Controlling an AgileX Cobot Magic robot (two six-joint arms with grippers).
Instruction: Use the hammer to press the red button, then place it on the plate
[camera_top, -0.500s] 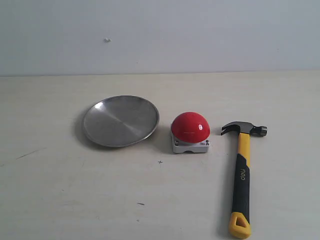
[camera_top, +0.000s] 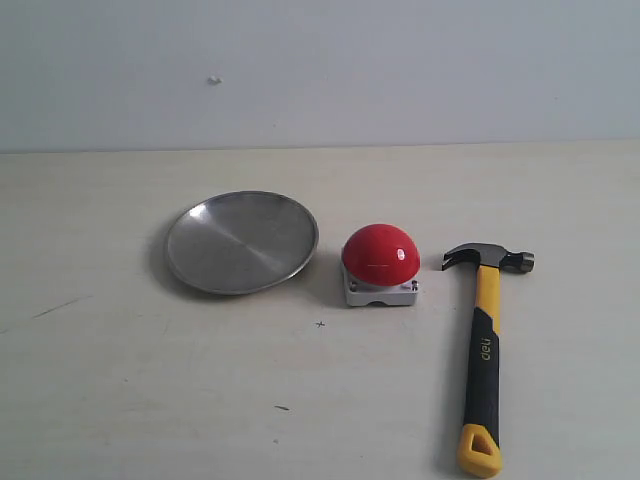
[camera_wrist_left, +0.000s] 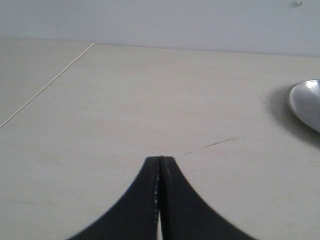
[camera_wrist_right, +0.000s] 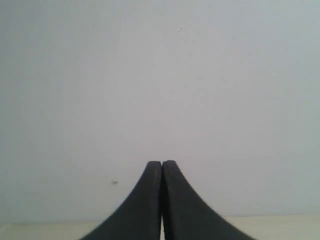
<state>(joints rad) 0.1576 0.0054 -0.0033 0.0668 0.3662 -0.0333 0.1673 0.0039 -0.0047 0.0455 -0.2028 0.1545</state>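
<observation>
On the pale table the hammer lies flat at the right, dark head toward the wall and yellow end nearest the front edge. The red button on its grey-white base stands just left of the hammer head. Left of the button rests the shiny round plate, whose rim also shows at one side of the left wrist view as the plate. My left gripper is shut and empty above bare table. My right gripper is shut and empty, facing the wall. Neither arm appears in the exterior view.
A pale grey wall rises behind the table, with a small speck on it. A thin dark scratch marks the tabletop near the left gripper. A seam line crosses the table surface in the left wrist view.
</observation>
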